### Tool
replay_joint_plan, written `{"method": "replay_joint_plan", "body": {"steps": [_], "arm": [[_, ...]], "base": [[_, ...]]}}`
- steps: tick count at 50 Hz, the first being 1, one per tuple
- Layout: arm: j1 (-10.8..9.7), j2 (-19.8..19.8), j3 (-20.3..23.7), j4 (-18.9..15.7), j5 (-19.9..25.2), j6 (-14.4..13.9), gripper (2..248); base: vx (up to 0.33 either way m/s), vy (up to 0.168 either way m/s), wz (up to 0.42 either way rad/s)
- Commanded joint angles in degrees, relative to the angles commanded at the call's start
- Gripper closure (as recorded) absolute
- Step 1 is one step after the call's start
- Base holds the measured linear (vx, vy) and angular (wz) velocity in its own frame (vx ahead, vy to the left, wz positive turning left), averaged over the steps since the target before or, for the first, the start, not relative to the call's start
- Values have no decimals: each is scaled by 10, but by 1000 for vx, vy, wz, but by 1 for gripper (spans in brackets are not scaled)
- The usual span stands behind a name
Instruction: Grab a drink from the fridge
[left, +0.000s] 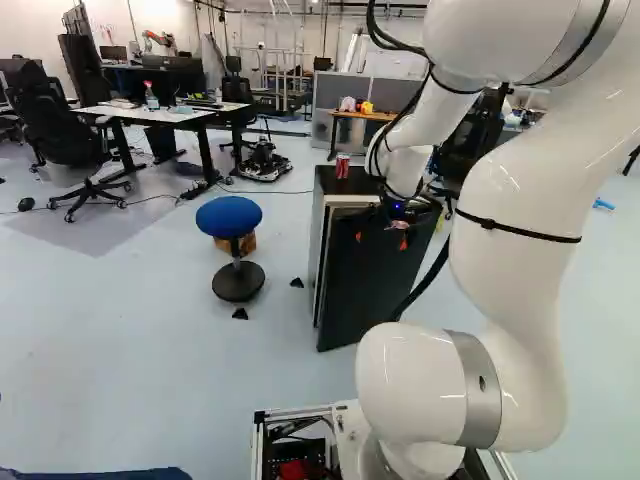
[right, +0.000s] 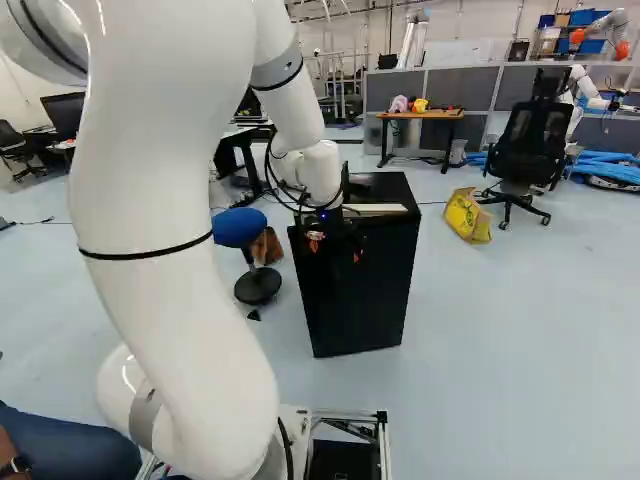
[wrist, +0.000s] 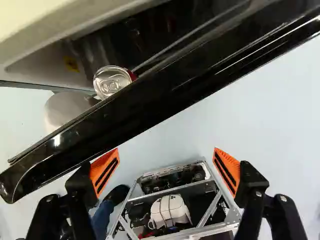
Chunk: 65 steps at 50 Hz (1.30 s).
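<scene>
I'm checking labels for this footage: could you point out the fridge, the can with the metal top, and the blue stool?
Fridge (right: 355, 290): right base view, on its black face toward the base.
Can (wrist: 112, 82): wrist view, on its metal top.
Blue stool (left: 228, 216): left base view, on its seat.

I see the upright black fridge with its door open, a red, silver-lidded can upright inside the door, and one red can upright atop the fridge.
</scene>
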Motion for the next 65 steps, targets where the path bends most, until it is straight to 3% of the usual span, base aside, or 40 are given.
{"method": "replay_joint_plan", "body": {"steps": [43, 65], "arm": [[33, 8, 10, 0, 126, 0, 3], [40, 9, 11, 0, 128, 0, 3]], "base": [[0, 0, 0], [0, 0, 0]]}}
